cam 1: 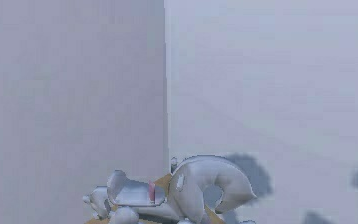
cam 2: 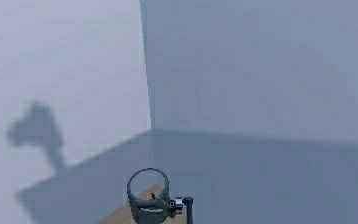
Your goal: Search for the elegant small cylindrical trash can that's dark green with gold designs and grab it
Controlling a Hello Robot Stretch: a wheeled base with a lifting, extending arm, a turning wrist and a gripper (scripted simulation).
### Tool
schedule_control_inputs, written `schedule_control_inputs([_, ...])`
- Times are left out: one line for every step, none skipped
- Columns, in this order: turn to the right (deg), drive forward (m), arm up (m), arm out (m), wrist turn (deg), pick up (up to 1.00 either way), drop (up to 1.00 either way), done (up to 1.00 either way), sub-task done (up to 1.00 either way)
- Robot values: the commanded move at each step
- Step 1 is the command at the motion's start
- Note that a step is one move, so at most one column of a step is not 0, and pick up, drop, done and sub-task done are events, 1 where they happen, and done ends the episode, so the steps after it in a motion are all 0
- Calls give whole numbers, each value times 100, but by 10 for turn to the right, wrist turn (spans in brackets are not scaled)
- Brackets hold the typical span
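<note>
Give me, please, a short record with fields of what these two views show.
setting: corner where two plain pale walls meet
forward view, bottom edge: heap of shiny whitish curved shapes with a small red patch; too unclear to name
arm side view, bottom middle: round ring-shaped object, clear-looking, with a metallic fitting at its right
beneath it: brownish surface, with the walls in shadow beyond
colour check: none of these things is dark green with gold

white glossy figure point(cam 1: 192, 190) cut off by bottom edge, round silvery object point(cam 2: 149, 192) cropped below
</note>
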Motion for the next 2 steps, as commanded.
schedule_control_inputs([0, 0, 10, 0, 0, 0, 0, 0, 0])
schedule_control_inputs([0, 0, 0, 0, 0, 0, 0, 100, 0])
